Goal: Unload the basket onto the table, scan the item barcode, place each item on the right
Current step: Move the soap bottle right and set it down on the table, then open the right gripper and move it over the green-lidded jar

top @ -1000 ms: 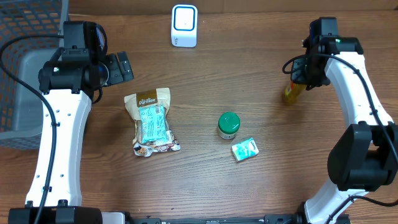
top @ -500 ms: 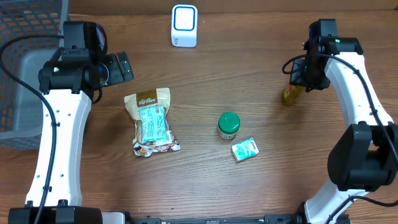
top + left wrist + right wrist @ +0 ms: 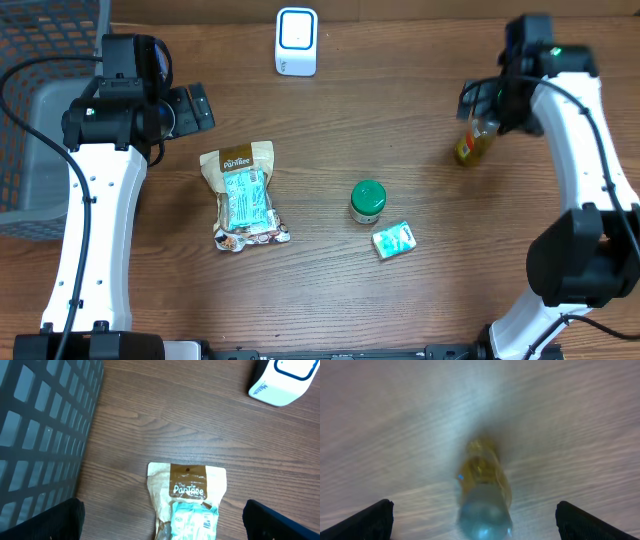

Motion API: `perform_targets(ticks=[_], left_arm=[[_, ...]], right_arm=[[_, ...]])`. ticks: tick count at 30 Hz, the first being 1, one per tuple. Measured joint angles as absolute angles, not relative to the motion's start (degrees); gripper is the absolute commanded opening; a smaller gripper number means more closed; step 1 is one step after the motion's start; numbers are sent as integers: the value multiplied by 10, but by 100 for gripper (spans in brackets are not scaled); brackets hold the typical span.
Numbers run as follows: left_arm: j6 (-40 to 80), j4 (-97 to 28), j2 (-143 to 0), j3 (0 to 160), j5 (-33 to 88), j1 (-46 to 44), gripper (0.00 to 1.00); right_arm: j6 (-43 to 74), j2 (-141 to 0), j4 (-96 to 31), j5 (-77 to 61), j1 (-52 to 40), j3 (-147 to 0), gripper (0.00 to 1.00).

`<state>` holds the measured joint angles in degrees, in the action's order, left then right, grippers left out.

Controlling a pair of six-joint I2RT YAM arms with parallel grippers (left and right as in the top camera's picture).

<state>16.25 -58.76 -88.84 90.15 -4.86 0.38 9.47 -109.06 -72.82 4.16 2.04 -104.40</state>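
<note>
A small yellow bottle (image 3: 474, 143) with a clear cap stands on the wooden table at the right. My right gripper (image 3: 486, 106) hovers just above it, open. In the blurred right wrist view the bottle (image 3: 484, 495) sits between the wide-spread fingers of that gripper (image 3: 477, 521) and touches neither. The white barcode scanner (image 3: 296, 41) stands at the back centre and also shows in the left wrist view (image 3: 285, 382). My left gripper (image 3: 190, 108) is open above the table, with nothing held. A brown and teal snack bag (image 3: 187, 495) lies below this gripper (image 3: 165, 522).
The snack bag (image 3: 243, 195) lies left of centre. A green-lidded jar (image 3: 367, 200) and a small teal packet (image 3: 394, 240) sit in the middle. A dark mesh basket (image 3: 40, 100) occupies the left edge, seen close in the left wrist view (image 3: 40, 435).
My right gripper has opened, let go of the yellow bottle and pulled back from it. The bottle stays upright in the same spot. The left arm has not moved.
</note>
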Motion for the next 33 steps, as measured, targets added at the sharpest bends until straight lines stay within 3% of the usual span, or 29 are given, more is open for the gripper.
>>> perform_targets(ticks=[6, 15, 20, 25, 33], left_arm=[[163, -587, -888, 901, -49, 4, 100], [163, -587, -888, 901, -49, 4, 100], [163, -588, -888, 901, -49, 4, 100], [163, -587, -888, 901, -49, 4, 100], [163, -587, -889, 901, -49, 4, 100]], right_arm=[[103, -1083, -869, -54, -5, -1195, 100], [105, -1080, -915, -165, -77, -1203, 100], [119, -1080, -931, -205, -108, -1203, 88], [153, -1080, -932, -194, -163, -1202, 89], [300, -1080, -957, -55, -281, -1202, 95]])
